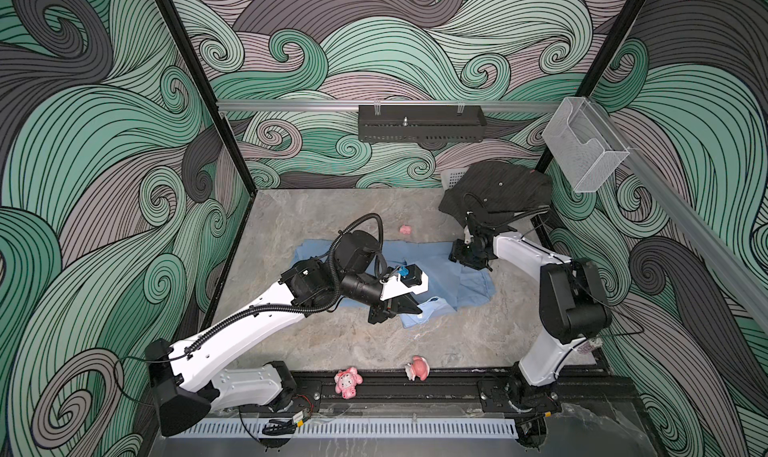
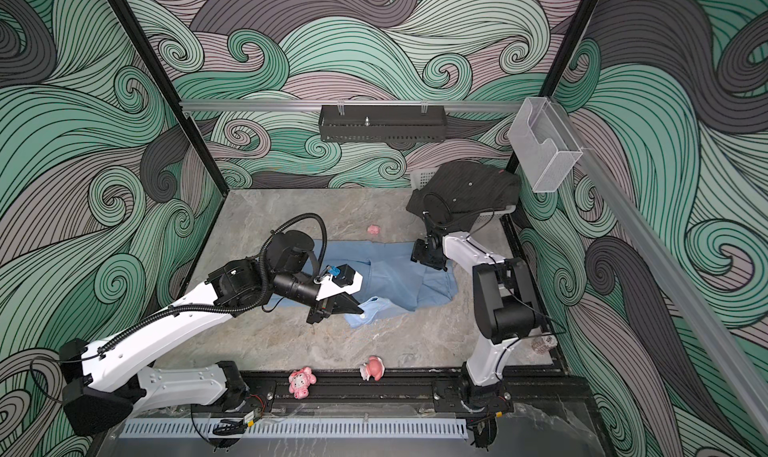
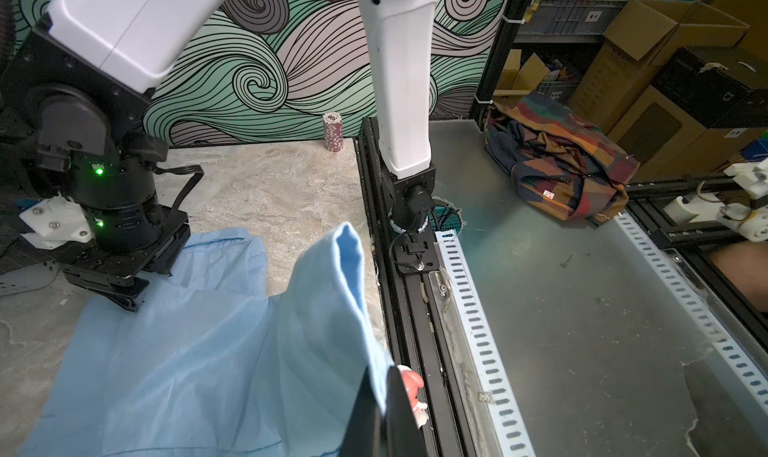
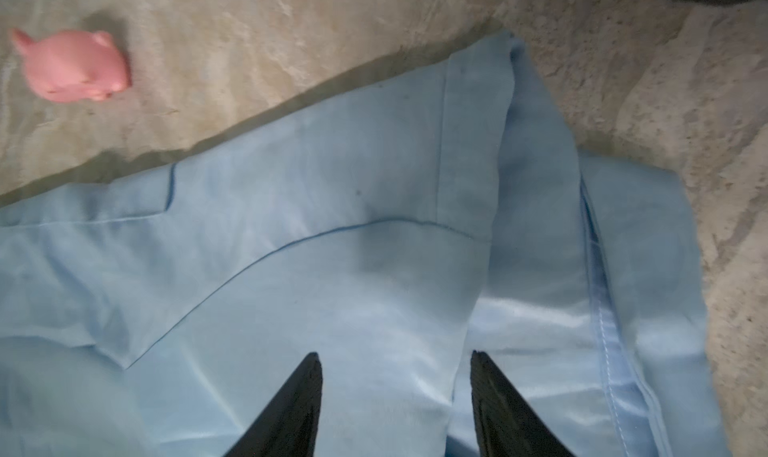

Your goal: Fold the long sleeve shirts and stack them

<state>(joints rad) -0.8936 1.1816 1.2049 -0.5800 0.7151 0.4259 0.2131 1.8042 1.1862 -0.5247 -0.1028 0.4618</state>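
Your left jaws pinch the light blue collared cloth shirt (image 1: 446, 278), right jaws parted above it: tugging could bunch it.

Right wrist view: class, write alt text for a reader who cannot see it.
The right gripper, jaws apart, hangs over a light blue shirt spread on a grey marbled table. A small pink toy lies on the table, clear of the shirt.

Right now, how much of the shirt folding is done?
Nothing stacked yet. The light blue collared cloth shirt lies partly folded; the left gripper pinches its lifted edge, the right gripper hangs open over it. Left: the dark charcoal pinstriped shirt, heaped at the back.
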